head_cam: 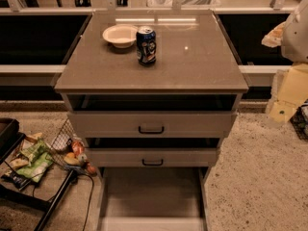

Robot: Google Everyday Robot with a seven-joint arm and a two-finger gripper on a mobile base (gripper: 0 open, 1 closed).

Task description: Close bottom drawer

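Observation:
The cabinet (151, 76) has three drawers. The bottom drawer (151, 196) is pulled far out toward me, showing its plain flat tray. Its front panel (151, 224) lies at the lower edge of the view, and its handle is out of sight. The middle drawer front (152, 158) and the top drawer front (151, 124) each show a dark bar handle and stand slightly out. My gripper (288, 94) hangs at the right edge of the view on the white arm (296, 32), to the right of the cabinet and well above and away from the bottom drawer.
A white bowl (120, 35) and a blue drink can (146, 45) stand on the cabinet top. A wire basket with snack packs (65, 146) lies on the floor at the left, beside a black stand (29, 196) and a cable (89, 196). Speckled floor (260, 177) lies to the right.

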